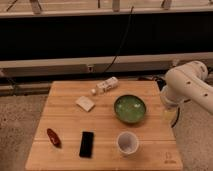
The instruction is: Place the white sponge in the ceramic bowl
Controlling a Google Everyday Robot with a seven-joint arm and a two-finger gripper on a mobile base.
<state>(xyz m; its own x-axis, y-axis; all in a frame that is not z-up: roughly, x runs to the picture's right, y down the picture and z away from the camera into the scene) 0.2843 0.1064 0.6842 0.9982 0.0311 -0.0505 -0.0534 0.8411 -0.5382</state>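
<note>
Nearest, a cup (127,143) stands on the desk (65,122). Behind it the bowl (130,109) looks empty. The sponge (85,103) lies apart, left of the bowl. The claw (169,114) hangs open and empty at the desk's right edge. Grasping and carrying both remain.

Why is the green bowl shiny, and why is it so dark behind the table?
Camera view: the ceramic bowl has a glossy glaze, so its inside gleams, probably from light above. Camera view: the band behind the wooden table is dark and looks unlit. Camera view: the gripper hangs in dim shade under the white arm, beside the table's right edge.
</note>
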